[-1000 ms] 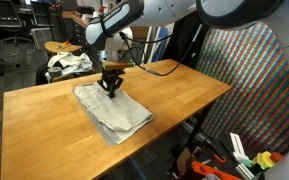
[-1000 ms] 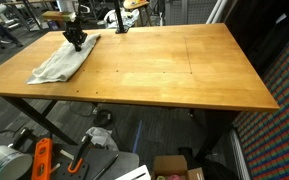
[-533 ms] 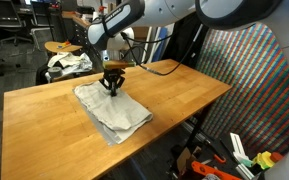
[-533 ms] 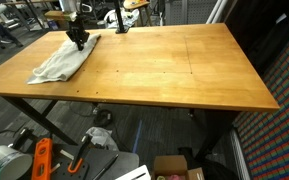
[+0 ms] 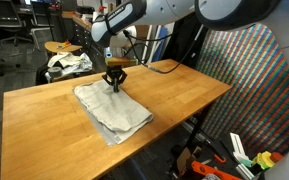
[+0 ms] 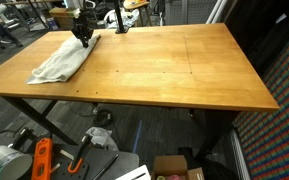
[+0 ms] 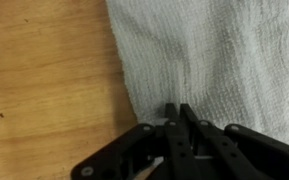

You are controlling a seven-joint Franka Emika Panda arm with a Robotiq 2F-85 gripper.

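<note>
Gripper (image 7: pixel 174 112) nearly closed and empty at the edge of the white towel (image 7: pixel 224 50), lower centre of the wrist view. Towel lies on wooden table (image 5: pixel 179 95); cluttered lab upper left.

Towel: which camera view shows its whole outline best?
An exterior view: the towel lies whole and largest there. In an exterior view the towel is also whole, but smaller. The wrist view shows only one edge of the towel.
</note>
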